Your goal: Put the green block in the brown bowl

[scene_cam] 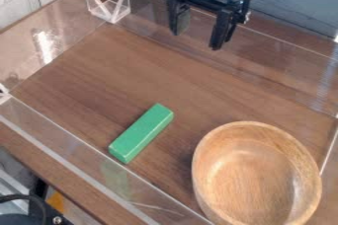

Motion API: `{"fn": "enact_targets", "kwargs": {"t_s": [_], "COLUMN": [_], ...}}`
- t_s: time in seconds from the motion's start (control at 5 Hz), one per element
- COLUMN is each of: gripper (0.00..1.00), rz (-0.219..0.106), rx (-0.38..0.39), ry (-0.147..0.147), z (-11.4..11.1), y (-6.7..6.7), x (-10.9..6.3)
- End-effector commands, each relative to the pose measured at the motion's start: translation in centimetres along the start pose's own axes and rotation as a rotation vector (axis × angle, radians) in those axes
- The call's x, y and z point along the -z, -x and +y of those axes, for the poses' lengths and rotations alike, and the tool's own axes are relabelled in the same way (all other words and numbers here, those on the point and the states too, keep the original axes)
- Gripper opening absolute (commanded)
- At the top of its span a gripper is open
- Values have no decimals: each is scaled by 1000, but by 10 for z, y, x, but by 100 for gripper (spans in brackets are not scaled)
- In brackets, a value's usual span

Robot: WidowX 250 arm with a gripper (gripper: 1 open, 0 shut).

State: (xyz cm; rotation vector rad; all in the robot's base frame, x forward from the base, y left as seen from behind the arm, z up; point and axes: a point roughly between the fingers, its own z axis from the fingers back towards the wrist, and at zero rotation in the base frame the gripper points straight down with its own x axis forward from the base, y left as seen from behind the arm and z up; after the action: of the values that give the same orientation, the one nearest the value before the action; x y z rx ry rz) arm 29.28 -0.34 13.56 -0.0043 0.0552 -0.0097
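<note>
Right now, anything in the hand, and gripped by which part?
Nothing held: the hand is open above the table, the block lying well away from it.

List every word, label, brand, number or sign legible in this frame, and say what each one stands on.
No text can be read anywhere.
Green block: no marking visible.
Brown bowl: no marking visible.
Gripper: no lettering can be made out at this size.

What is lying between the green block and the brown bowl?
Only bare table lies between the green block and the brown bowl, in the camera view.
</note>
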Motion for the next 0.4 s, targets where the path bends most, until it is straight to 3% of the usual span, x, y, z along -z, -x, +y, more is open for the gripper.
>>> {"fn": "enact_targets", "kwargs": {"t_s": [0.0, 0.2], "gripper": [100, 100], "rz": [5, 12], "rx": [-1, -5], "ry": [7, 15], "z": [2, 5], "y": [11, 25], "x": [5, 11]}}
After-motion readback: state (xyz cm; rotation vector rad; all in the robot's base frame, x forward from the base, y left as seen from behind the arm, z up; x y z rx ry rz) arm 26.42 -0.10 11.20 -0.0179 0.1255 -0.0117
